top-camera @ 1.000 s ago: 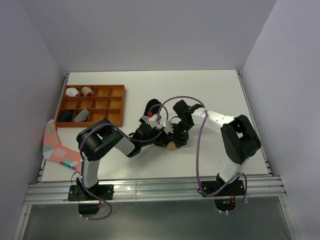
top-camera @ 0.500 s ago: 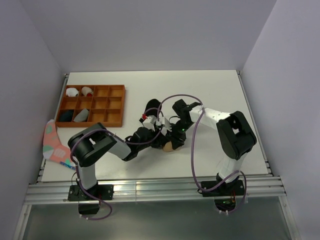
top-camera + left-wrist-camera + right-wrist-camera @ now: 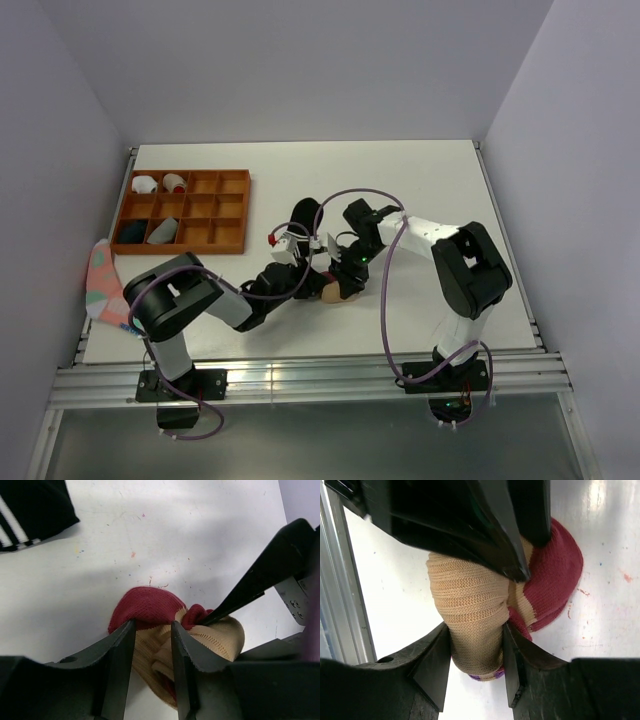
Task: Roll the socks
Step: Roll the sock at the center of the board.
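- Two black two-finger grippers meet over one bunched sock near the middle of the white table (image 3: pixel 440 190), a little toward your near edge.
- That sock is the tan knitted sock with maroon toe and heel (image 3: pixel 470 600). It lies crumpled into a lump on the table. A sliver of purple shows at its lower edge in the right wrist view.
- Your right gripper (image 3: pixel 476 660) has a finger pressed against each side of a tan fold. The knit narrows between them, so it is pinching the sock.
- Your left gripper (image 3: pixel 152 652) has its fingers partly spread with tan fabric filling the gap. You cannot tell whether they squeeze the fold or merely flank it.
- In the left wrist view the maroon part bulges out beyond the left fingers. The tip of one tapered right finger (image 3: pixel 250 580) digs into the crease where maroon meets tan.
- The black sock with the white-striped cuff (image 3: pixel 40 502) lies flat on the table just beyond the lump. It is apart from the tan sock and from both grippers.
- An orange-brown wooden tray with square compartments (image 3: pixel 247 212) sits at the far left of the table. Small white rolled bundles (image 3: pixel 145 184) lie in its top-left cells.
- A pink sock with teal spots (image 3: pixel 103 282) lies at the table's left edge, well apart from the work.
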You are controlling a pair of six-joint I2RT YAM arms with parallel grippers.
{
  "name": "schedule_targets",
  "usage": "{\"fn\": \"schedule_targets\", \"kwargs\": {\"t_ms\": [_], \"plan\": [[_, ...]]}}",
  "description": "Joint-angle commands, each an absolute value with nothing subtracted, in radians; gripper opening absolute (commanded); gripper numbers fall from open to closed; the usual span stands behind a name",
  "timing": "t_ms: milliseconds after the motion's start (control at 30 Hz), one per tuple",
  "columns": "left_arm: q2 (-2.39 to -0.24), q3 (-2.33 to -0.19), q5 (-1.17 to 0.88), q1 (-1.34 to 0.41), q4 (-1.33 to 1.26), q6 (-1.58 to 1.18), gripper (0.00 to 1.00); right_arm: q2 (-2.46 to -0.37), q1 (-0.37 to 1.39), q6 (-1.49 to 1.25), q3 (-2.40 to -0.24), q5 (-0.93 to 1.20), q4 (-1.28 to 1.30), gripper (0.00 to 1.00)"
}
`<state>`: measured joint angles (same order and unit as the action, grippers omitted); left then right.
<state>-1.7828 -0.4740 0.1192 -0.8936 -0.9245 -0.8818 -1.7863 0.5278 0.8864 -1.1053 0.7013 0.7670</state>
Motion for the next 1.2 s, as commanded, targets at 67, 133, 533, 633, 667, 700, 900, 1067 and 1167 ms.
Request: {"fn": "schedule_targets", "kwargs": {"t_ms": [67,133,533,633,667,700,900,1067,1167], "plan": [[-1.755,-0.414,0.238,-0.885,-0.931,-0.85,0.43,-1.827,0.52,0.811,-1.045,0.575,0.81,0.17],[-1.741,-0.405,0.261,-0.884,-0.931,-0.86,0.43,-1.822,0.52,0.81,-1.032,0.566,0.799,0.17],[-1.683,-0.403,0.371,-0.923,-0.819,-0.902,0.38,-1.809,0.522,0.798,-1.046,0.545,0.798,0.17],[-1.723,-0.428,0.318,-0.942,-0.827,-0.9,0.31,-1.818,0.523,0.792,-1.066,0.548,0.813,0.17],[-1.748,-0.437,0.311,-0.946,-0.825,-0.905,0.3,-1.824,0.525,0.788,-1.072,0.548,0.819,0.17],[-1.761,-0.442,0.304,-0.957,-0.833,-0.908,0.28,-1.828,0.526,0.79,-1.089,0.549,0.839,0.17],[-1.856,-0.482,0.233,-0.965,-0.865,-0.917,0.17,-1.879,0.528,0.799,-1.183,0.603,0.958,0.17],[-1.899,-0.52,0.203,-0.968,-0.867,-0.907,0.13,-1.919,0.531,0.785,-1.233,0.641,1.006,0.17],[-1.917,-0.534,0.186,-0.968,-0.864,-0.9,0.12,-1.965,0.529,0.77,-1.27,0.65,1.032,0.17]]}}
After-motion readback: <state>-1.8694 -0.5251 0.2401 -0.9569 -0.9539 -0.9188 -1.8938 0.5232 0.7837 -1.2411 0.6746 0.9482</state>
